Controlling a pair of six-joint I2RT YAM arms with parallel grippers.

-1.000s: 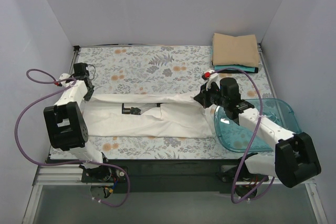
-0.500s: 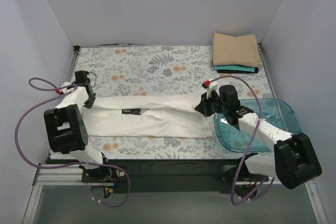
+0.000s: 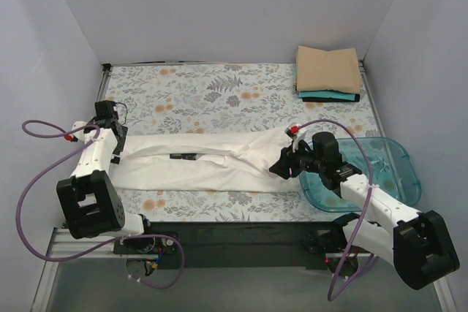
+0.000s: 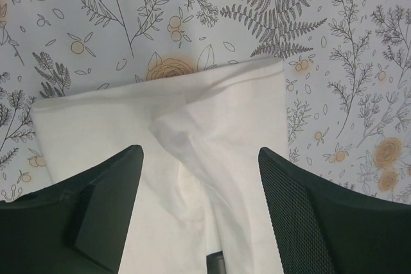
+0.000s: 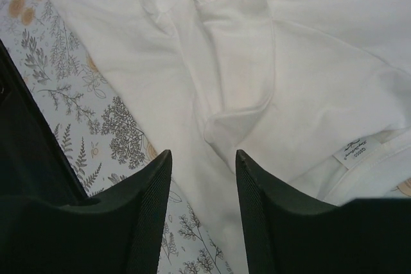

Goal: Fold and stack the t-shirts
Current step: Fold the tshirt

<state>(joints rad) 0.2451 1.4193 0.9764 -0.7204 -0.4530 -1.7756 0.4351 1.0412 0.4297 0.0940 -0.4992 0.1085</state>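
An off-white t-shirt (image 3: 208,162) lies as a long folded band across the table, left to right. My left gripper (image 3: 115,145) stands open over the band's left end; in the left wrist view that end (image 4: 192,120) lies flat below the gripper (image 4: 200,162), free of both fingers. Over the right end my right gripper (image 3: 282,164) is open too, and its wrist view shows rumpled cloth (image 5: 270,62) with a small label under the gripper (image 5: 203,158). Folded t-shirts are stacked at the back right: tan (image 3: 327,69) on top, teal (image 3: 319,95) and black (image 3: 351,97) beneath.
A clear blue plastic tub (image 3: 380,173) stands at the near right, under my right arm. The floral table cover (image 3: 197,93) shows bare behind the shirt. Walls close in the table on three sides.
Both grippers have opened and let go of the off-white shirt. The shirt's ends have come down onto the table. Both arms have drawn back toward the near edge.
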